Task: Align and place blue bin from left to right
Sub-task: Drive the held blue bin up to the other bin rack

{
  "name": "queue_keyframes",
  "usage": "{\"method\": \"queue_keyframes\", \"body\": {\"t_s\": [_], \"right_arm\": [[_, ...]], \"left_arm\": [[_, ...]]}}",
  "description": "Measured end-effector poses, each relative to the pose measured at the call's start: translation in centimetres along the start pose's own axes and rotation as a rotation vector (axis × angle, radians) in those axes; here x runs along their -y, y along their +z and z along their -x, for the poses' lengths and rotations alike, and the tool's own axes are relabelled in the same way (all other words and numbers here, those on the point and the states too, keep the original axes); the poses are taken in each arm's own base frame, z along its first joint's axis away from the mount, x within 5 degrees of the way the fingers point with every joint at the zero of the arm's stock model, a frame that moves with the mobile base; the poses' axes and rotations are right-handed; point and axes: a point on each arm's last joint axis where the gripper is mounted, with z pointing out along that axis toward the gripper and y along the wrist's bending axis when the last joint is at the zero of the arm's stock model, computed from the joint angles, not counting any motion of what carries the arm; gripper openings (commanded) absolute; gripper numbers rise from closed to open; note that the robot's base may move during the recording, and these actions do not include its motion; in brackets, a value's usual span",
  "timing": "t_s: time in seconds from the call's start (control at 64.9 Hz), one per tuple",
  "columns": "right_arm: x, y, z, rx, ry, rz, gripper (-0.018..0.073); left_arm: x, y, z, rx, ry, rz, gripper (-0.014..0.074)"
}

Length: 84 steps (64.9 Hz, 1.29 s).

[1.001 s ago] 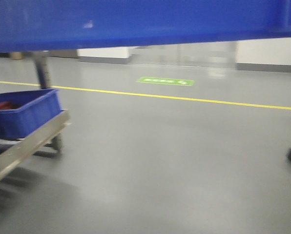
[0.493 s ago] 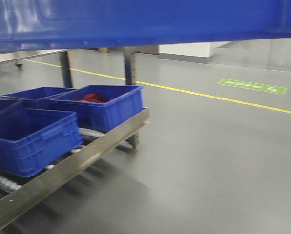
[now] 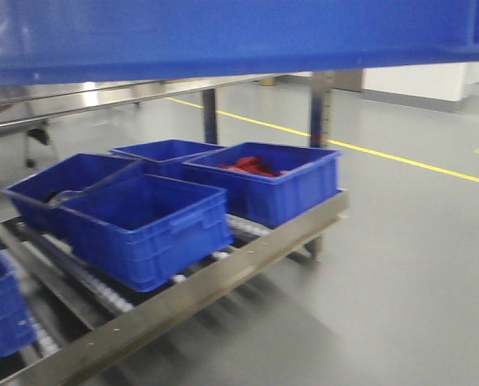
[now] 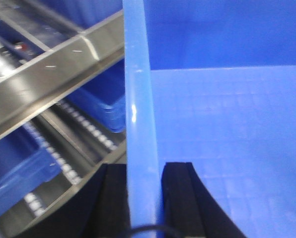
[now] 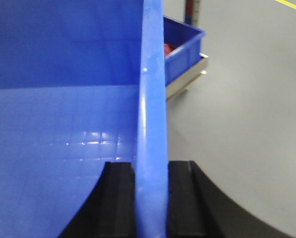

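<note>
I count one bin (image 3: pixel 223 32), two pincers, five tubs (image 3: pixel 143 229) and one rack (image 3: pixel 223 277). The bin is off the floor (image 3: pixel 400 305), held at both ends, and its side wall fills the 12 o'clock strip of my front view. It is bright blue plastic: smooth and flat outside, glossy at the rim, with a faint square grid moulded into the bottom inside.

The left pincer (image 4: pixel 144 168) is clamped narrow on the bin's wall, one black pad on each face. The right pincer (image 5: pixel 150 166) grips the opposite wall the same way.

The tubs are smaller blue plastic boxes with tapered walls. Four sit close together around 9 o'clock, and a fifth is cut off by the frame edge at 8. The tub towards 3 o'clock holds something red (image 3: pixel 251 166); I cannot tell what.

The rack is bare metal with roller strips and upright posts. The floor is grey and shiny, with a yellow line (image 3: pixel 400 157) at 2 o'clock.
</note>
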Motion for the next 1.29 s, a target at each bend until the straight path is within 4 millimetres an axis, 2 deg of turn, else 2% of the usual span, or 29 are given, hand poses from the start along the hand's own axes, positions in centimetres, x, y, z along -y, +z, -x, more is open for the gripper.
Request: {"method": "queue_keyframes", "body": {"t_s": [1.294], "right_arm": [[-0.03,0.00,0.02,0.002,0.001,0.004,-0.0079]], "left_arm": [[-0.02,0.00,0.02,0.002,0.002,0.003,-0.0111]]}}
